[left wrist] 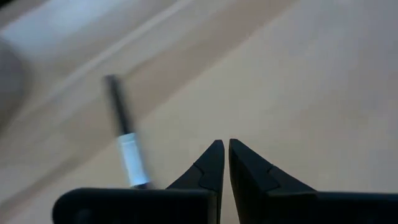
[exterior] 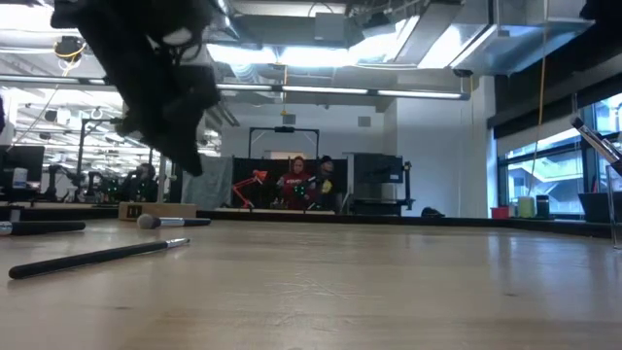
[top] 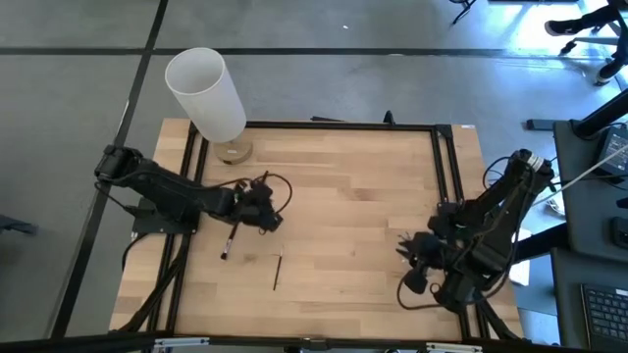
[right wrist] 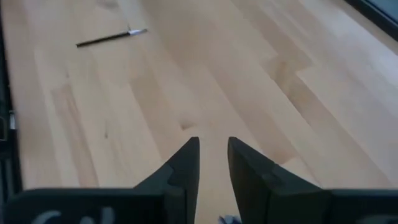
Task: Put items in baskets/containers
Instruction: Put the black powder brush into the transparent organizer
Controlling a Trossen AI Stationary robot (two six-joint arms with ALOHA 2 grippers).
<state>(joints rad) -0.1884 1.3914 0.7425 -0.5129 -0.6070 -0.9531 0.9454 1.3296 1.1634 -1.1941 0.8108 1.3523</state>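
Observation:
Two thin dark makeup brushes lie flat on the wooden table: one [top: 230, 244] with a pale tip just near-side of my left gripper [top: 263, 210], and one [top: 278, 272] closer to the near edge. The low view shows brushes lying at left, one long [exterior: 97, 257] and one with a grey head [exterior: 170, 222]. My left gripper [left wrist: 224, 157] hovers above the table, shut and empty, with a brush [left wrist: 126, 142] beside it. My right gripper [right wrist: 213, 155] waits over the table's right near part [top: 420, 257], slightly open and empty. No clear container shows in any view.
A tall white cylinder [top: 206, 93] on a round wooden base [top: 233, 151] stands at the table's far left corner. A black frame [top: 343, 126] runs around the table. Bare wood [top: 353, 206] lies between the two arms. People sit far off in the room [exterior: 296, 181].

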